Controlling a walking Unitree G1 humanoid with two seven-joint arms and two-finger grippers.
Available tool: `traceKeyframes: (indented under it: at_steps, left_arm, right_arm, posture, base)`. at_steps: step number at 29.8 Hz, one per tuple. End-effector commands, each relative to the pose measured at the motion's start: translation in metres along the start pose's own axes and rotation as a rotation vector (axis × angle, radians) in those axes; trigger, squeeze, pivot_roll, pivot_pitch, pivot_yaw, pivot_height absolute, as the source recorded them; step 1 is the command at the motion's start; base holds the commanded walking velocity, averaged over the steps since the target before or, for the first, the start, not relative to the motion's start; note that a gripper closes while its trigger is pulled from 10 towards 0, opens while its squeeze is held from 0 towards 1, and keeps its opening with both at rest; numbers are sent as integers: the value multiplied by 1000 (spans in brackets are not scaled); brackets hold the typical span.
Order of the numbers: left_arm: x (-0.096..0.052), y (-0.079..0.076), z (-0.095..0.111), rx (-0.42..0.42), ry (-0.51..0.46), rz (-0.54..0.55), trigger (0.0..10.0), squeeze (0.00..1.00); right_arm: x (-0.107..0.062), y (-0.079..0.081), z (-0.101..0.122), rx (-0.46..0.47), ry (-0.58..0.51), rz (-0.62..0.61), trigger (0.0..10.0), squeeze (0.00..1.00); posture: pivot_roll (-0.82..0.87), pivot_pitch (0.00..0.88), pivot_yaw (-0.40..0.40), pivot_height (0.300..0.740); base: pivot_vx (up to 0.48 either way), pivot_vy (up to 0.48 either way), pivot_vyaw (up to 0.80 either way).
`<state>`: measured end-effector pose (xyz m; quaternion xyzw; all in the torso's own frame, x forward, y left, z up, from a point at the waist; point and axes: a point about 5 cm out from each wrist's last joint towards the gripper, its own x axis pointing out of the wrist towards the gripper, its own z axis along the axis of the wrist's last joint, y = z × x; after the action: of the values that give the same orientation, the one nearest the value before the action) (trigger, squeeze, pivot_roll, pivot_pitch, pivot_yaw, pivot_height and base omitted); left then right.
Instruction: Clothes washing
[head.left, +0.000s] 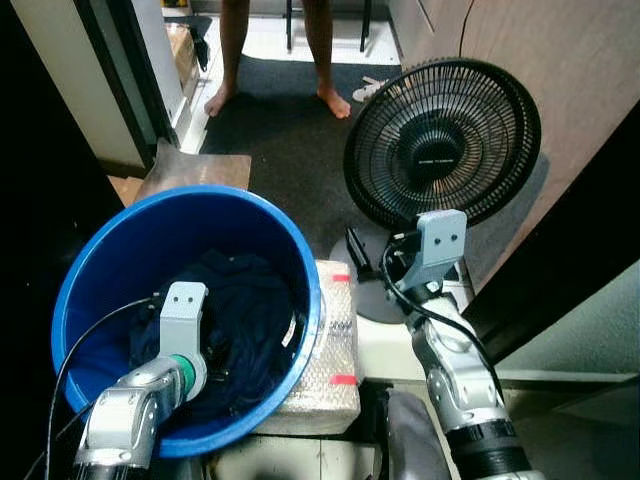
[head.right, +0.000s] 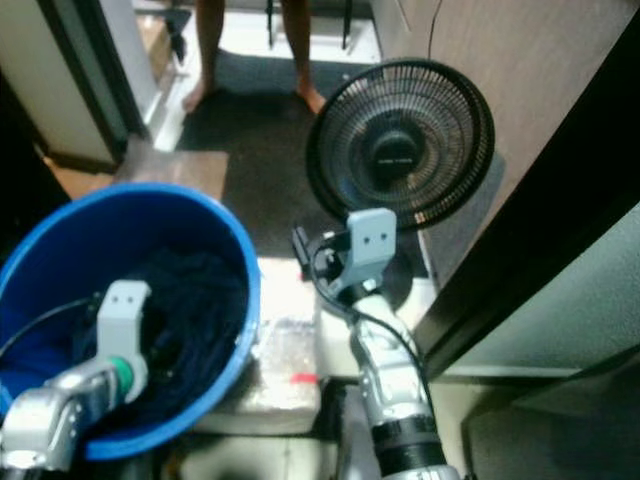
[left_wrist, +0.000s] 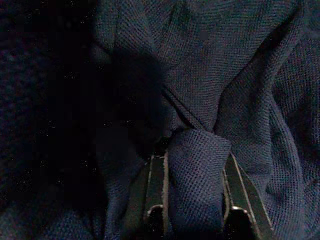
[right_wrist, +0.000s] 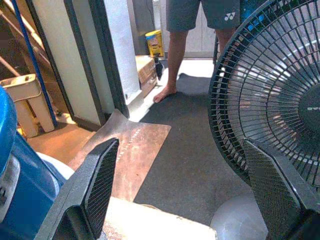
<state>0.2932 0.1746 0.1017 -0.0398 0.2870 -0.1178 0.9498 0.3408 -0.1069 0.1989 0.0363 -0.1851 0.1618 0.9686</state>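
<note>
Looking down, left eye view: my left gripper (head.left: 205, 372) is low inside the blue bucket (head.left: 90, 265), down in the dark blue clothes (head.left: 250, 310). The bucket sits beside a white wrapped block (head.left: 335, 350) by my feet.
Right side, left eye view: my right gripper (head.left: 362, 255) is up in the air, just in front of the black fan (head.left: 442, 140). It holds nothing.
Far end, left eye view: a person's bare feet (head.left: 335, 100) stand on the dark mat (head.left: 280, 130), well apart from me.
Right eye view: the same things, a bit softer. The bucket (head.right: 40, 250) rim is close to my left arm, and a black cable (head.right: 30, 330) hangs over that rim.
Left wrist view: my two fingers (left_wrist: 156, 187) are closed on a fold of the dark blue cloth (left_wrist: 197, 165). The fold bunches up between them.
Right wrist view: my right fingers (right_wrist: 100, 180) stand wide apart with only air between them. The fan (right_wrist: 270, 95) is very near one finger.
What could go wrong, left: I think I hold only a small fold. If I lift fast, it may slip out and drop back.
What could go wrong, bucket: the clothes look heavy and tangled. A hard pull may tip the bucket or catch the cable.
What could go wrong, right: if my right arm swings, it may knock the fan over.
</note>
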Motion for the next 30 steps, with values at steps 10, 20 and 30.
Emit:
traceKeyframes:
  at_steps: [10, 20, 30]
  left_arm:
    - [-15, -38, 2, 399, -207, -133, 0, 0]
    - [-49, -89, 69, 408, -581, -258, 10000, 0]
    - [-77, -109, 125, 367, -834, -307, 10000, 0]
  right_arm:
    - [-3, 2, -2, 15, 5, -4, 10000, 0]
    - [1, 8, -1, 28, -7, 8, 10000, 0]
    - [5, 10, 1, 33, -19, 14, 10000, 0]
  posture:
    - [65, 263, 3, 519]
    - [71, 233, 3, 519]
    - [71, 198, 2, 519]
  base:
    - [0, 0, 0]
    - [0, 0, 0]
    - [0, 0, 0]
